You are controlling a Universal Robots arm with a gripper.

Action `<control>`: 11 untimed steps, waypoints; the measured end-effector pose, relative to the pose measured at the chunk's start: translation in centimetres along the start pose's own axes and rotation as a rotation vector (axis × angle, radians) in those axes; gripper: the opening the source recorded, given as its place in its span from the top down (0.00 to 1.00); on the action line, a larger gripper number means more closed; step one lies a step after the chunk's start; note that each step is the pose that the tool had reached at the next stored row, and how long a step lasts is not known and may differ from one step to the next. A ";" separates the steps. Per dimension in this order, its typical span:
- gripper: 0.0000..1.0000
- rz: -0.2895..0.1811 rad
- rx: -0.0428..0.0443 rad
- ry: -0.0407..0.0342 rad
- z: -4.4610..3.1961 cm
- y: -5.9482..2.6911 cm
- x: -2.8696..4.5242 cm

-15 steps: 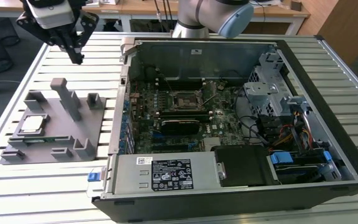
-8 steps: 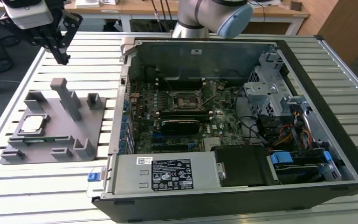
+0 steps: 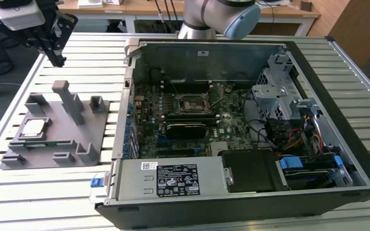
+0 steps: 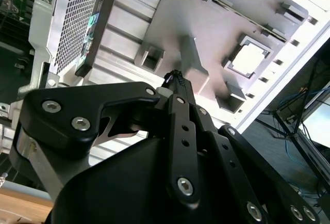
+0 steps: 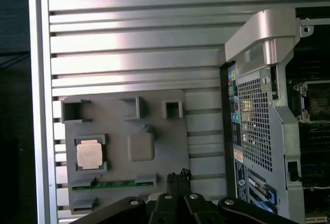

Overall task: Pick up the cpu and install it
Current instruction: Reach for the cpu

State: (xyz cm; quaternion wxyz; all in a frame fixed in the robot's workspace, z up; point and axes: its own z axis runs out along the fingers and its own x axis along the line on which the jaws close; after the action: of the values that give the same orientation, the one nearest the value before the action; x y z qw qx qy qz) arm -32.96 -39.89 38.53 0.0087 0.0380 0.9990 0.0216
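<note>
The cpu is a small silver square lying in a recess of the grey holder on the slatted table, at the exterior view's left. It also appears in both wrist views, as the cpu and the cpu. My gripper hangs in the air well above the holder's far end, apart from the chip. In the wrist views the black fingers of the gripper and the gripper lie together, shut with nothing between them. The silver socket frame sits on the motherboard inside the open computer case.
The open computer case fills the table's middle and right, with a drive cage and a power supply inside. A green memory stick lies in the holder beside the chip. Tall posts rise from the holder.
</note>
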 end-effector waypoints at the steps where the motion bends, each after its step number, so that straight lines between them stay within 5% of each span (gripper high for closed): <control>1: 0.89 0.000 0.0000 0.0001 0.01 -0.01 0.10; 11: 0.89 0.000 0.0002 0.0018 0.08 -0.08 1.02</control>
State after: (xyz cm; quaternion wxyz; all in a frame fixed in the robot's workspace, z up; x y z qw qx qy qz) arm -33.98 -39.89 38.43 0.0078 0.0380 0.9990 0.0215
